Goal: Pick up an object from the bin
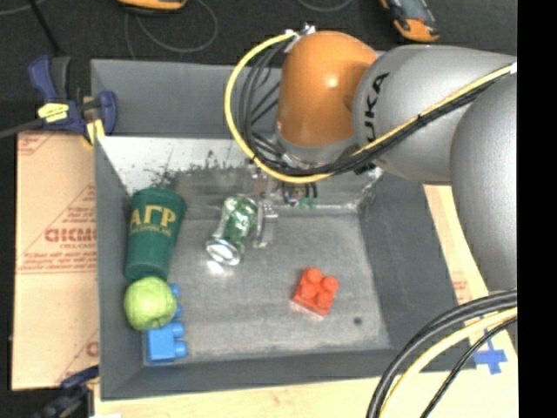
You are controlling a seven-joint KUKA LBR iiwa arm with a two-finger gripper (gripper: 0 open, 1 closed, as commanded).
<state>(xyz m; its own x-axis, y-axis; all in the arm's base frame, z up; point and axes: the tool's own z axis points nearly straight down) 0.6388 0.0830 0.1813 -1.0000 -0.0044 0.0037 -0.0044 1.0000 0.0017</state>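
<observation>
**Step in hand (judged):** taking hold of the thing at the middle of the bin (pixel 252 325). All positions below are given from the green cup (pixel 155 233), which lay on its side by the left wall.

**Clearances, nearest first**
- The blue block (pixel 165 342) lay beyond the cup's near end, touching the green apple (pixel 148 303).
- The green apple rested against the cup's near end.
- The red block (pixel 313 292) lay well to the right of the cup and somewhat nearer than it.
- The clear bottle (pixel 233 229) lay just right of the cup, apart from it.
- The gripper (pixel 265 214) stood right of the cup, at the bottle's far end. Whether it was spread or closed could not be told.

**Procedure**
1. Centre the gripper over the bottle's body, not its end.
2. Set the closing direction across the bottle's short axis, because the bottle lay slanted.
3. Close gently. A thin clear wall would probably dent or slip.
4. Lift straight up. The cup to the left was the only close neighbour.

**Appearance of the thing**
The bottle was small and transparent with a green tint. It lay on its side, and its near end was bright and reflective.
</observation>
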